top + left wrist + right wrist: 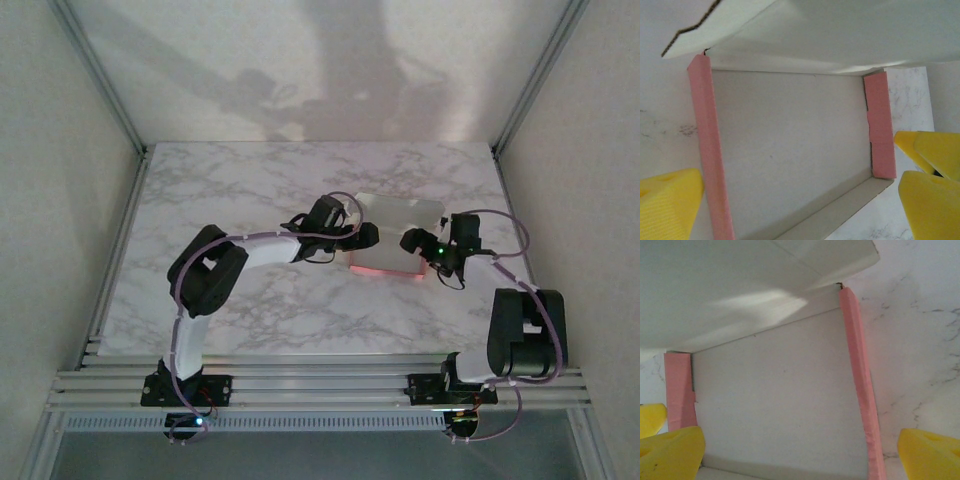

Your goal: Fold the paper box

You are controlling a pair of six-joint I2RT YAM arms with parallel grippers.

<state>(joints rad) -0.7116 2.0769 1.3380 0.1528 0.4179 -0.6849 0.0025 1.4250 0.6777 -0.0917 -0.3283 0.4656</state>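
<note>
Hovering over paper box [400, 212] — left pincer [366, 237] left side, right pincer [412, 241] right side — both agape.

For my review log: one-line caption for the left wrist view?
Open left fingers flank the half-folded paper box, its pink side walls upright.

End effector [800, 455] apparently straddles paper box [780, 405].

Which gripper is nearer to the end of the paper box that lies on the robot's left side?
Left. The left gripper is open above that end of the paper box; the right gripper is open above the opposite end.
</note>
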